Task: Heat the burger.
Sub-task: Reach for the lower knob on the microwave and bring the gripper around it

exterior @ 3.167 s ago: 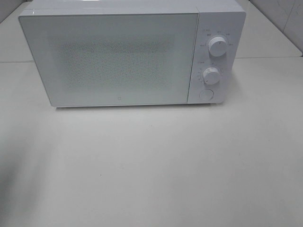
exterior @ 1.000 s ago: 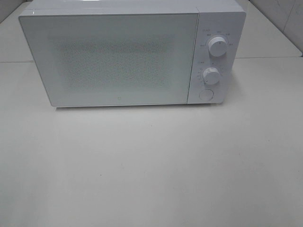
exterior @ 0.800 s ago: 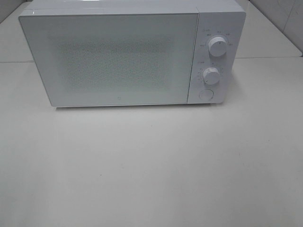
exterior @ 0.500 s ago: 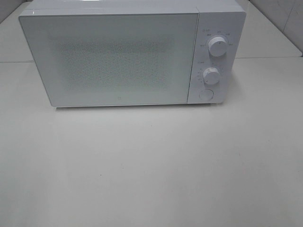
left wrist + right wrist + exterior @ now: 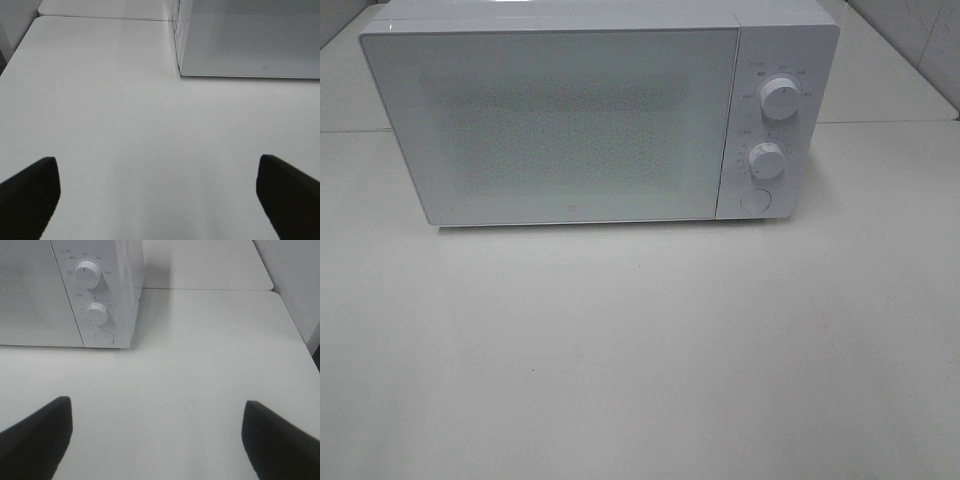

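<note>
The left gripper [image 5: 157, 165] and right gripper [image 5: 156, 404] hover over the bench [image 5: 640, 350], jaws apart and empty. At the far edge, the microwave [image 5: 775, 50] has its door [image 5: 550, 130] shut. The burger is nowhere visible, perhaps inside, so progress can't be judged.

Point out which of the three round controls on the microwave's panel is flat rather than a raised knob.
The bottom one, the round button. It lies flush, while the upper knob and the lower knob above it stick out.

Test kitchen — white microwave [image 5: 570, 120], pale counter [image 5: 640, 350]
</note>
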### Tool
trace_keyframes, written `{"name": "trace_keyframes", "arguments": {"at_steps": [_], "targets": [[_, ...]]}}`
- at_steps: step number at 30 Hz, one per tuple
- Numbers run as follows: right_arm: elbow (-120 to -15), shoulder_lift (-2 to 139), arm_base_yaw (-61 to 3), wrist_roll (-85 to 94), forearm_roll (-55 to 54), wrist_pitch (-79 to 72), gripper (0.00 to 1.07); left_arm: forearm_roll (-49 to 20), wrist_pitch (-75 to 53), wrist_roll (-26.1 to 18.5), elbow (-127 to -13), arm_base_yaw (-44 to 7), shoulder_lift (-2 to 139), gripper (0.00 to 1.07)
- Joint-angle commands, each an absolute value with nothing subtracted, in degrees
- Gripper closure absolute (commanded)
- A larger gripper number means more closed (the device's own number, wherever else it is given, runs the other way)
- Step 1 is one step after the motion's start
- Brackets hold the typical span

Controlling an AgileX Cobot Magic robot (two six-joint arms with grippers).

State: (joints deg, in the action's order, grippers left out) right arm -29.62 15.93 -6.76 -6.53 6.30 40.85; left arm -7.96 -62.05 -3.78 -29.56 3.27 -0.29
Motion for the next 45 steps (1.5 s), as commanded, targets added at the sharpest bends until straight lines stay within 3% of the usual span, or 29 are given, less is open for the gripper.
{"name": "trace_keyframes", "arguments": {"at_steps": [1,17,45], "targets": [[-29.56,18.96,-6.65,-5.61,6.99,36.04,0.23,-8.08,-61.25,-3.78,-29.51,3.44,-0.46,0.07],[-23.61,35.81,-6.65,-5.39,8.42,3.55,0.27,-8.08,-61.25,-3.78,-29.51,3.44,-0.46,0.07],[-20.4,63.54,-6.65,-1.2,10.71,-30.14,0.31,-8.08,-61.25,-3.78,-29.51,3.44,-0.46,0.07]]}}
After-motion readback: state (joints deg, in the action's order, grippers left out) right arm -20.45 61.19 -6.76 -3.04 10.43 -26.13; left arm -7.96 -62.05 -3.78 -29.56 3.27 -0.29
